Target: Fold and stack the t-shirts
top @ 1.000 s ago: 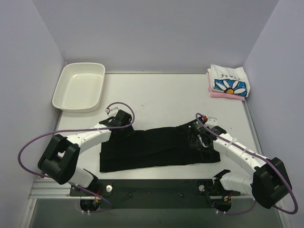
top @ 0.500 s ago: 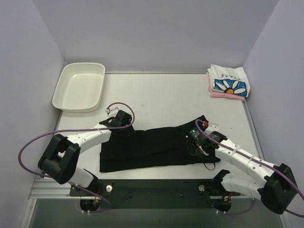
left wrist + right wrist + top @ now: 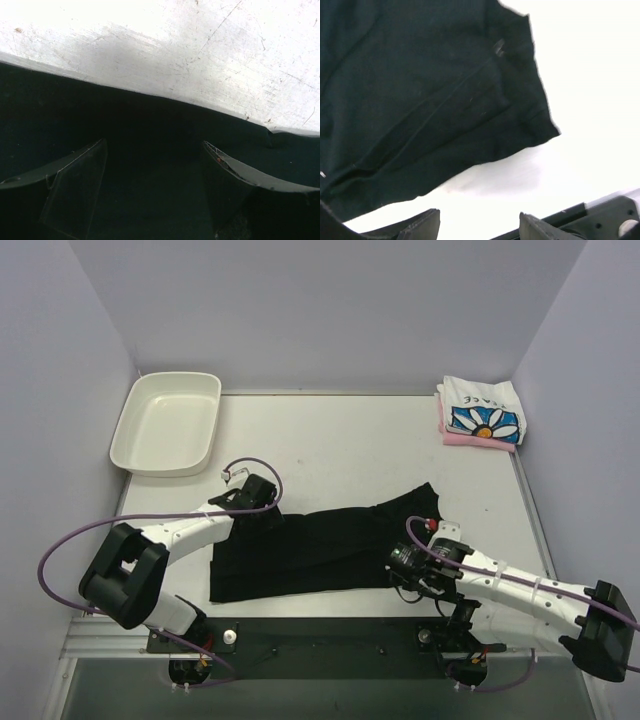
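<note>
The black t-shirt [image 3: 310,550] lies as a long folded strip across the near half of the table, its right end rumpled. My left gripper [image 3: 262,505] is open at the shirt's far left corner; in the left wrist view its fingers [image 3: 80,185] straddle black cloth [image 3: 60,110] with nothing pinched. My right gripper [image 3: 405,565] hangs open at the shirt's near right edge. In the right wrist view it [image 3: 480,215] is over bare table, just short of the black hem [image 3: 420,90]. The white daisy-print t-shirt [image 3: 484,412] lies folded on the pink one [image 3: 478,440] at the far right corner.
A white plastic tray [image 3: 130,445] stands at the far left corner. Purple walls close in the table [image 3: 340,440] on three sides. The black mounting rail [image 3: 330,635] runs along the near edge, close behind my right gripper.
My right arm has drawn back toward the near edge, off the shirt's right end, its jaws narrowing slightly. The shirt's right end has not shifted. The left arm has not moved.
</note>
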